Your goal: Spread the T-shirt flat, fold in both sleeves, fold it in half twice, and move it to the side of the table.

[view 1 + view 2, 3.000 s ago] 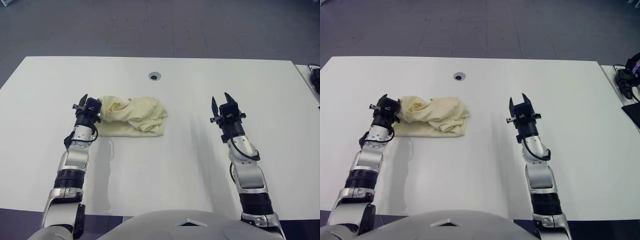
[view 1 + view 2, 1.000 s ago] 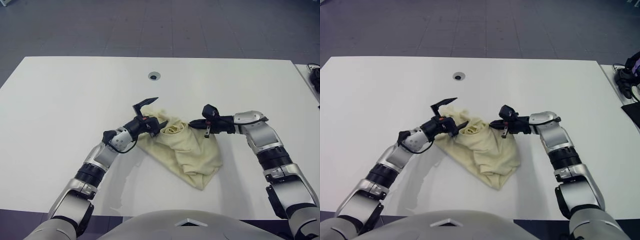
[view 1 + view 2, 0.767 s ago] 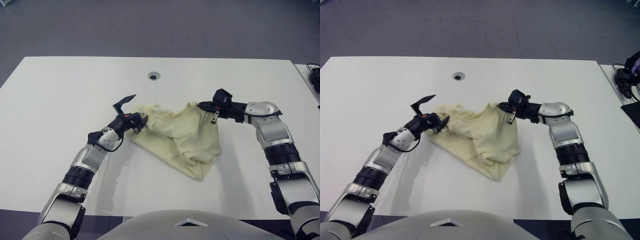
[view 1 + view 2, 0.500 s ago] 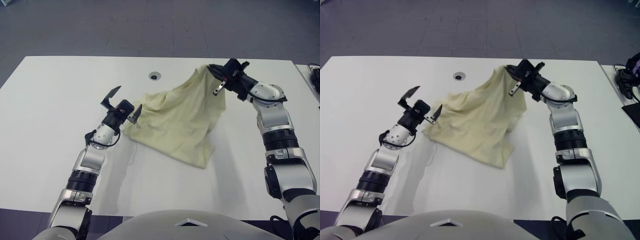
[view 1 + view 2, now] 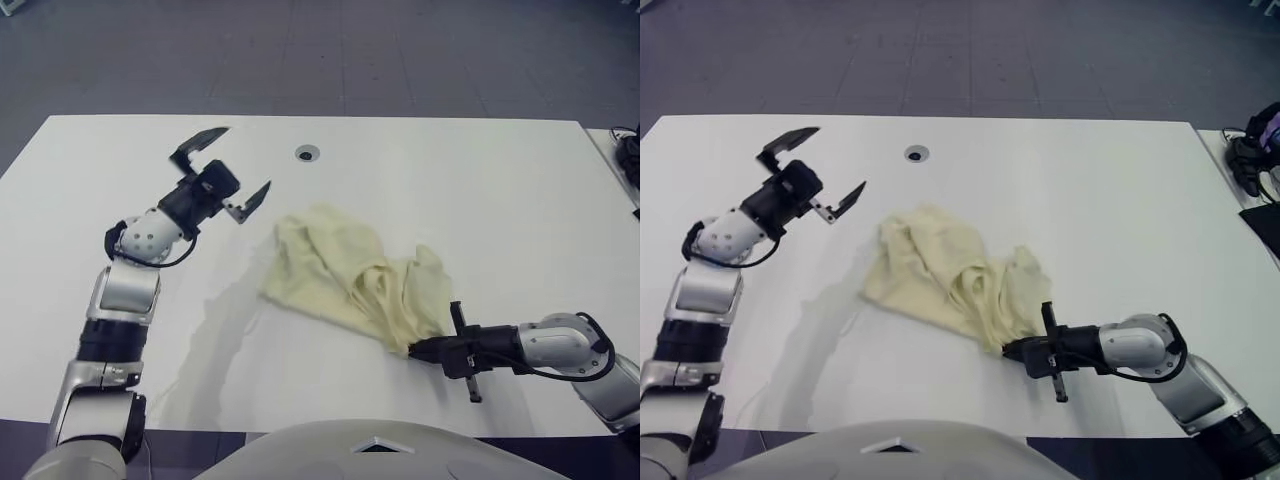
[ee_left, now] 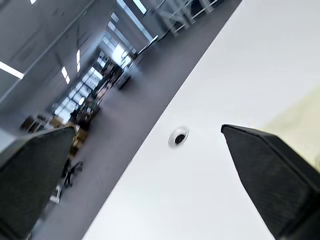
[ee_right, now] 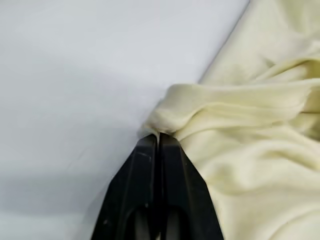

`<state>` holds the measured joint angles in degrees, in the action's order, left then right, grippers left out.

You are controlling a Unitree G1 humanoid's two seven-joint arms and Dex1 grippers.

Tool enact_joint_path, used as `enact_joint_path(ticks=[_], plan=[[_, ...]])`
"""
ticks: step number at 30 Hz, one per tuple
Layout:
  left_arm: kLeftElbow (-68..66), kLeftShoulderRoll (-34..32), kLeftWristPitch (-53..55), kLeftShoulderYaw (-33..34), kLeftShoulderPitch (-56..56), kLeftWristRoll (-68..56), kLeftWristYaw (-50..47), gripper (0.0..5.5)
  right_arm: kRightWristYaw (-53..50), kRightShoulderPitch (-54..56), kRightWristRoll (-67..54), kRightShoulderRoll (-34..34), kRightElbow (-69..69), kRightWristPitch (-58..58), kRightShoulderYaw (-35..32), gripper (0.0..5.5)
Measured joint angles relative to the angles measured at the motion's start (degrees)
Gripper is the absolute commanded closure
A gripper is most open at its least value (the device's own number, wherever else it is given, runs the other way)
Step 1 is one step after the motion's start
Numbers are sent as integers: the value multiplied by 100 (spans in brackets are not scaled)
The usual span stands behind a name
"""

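Step in hand: spreading. T-shirt [image 5: 345, 270] crumpled mid-desk [image 5: 480, 200]. Right gripper [image 5: 415, 350] pinches its near corner. Left gripper [image 5: 245, 158] wide, empty, far-left. Next: left takes opposite edge.

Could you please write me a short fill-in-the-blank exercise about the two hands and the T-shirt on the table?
1. The right hand is ____ on an edge of the T-shirt.
2. The left hand is ____, apart from the T-shirt and holding nothing.
3. The T-shirt lies bunched up on the table, not yet spread ____.
4. The round hole in the table sits on the T-shirt's ____ side, away from the robot.

Missing words: shut; open; flat; far.
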<state>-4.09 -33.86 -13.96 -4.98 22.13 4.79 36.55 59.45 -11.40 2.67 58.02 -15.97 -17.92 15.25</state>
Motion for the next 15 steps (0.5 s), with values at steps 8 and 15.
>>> enact_joint_path(ticks=[8, 15], plan=[[-1097, 581, -392, -799, 1195, -127, 830, 10, -958, 741, 640, -155, 941, 228, -542, 549], [-3755, 942, -1349, -1826, 1474, 1546, -188, 10, -1581, 1528, 646, -726, 1158, 130, -754, 549]])
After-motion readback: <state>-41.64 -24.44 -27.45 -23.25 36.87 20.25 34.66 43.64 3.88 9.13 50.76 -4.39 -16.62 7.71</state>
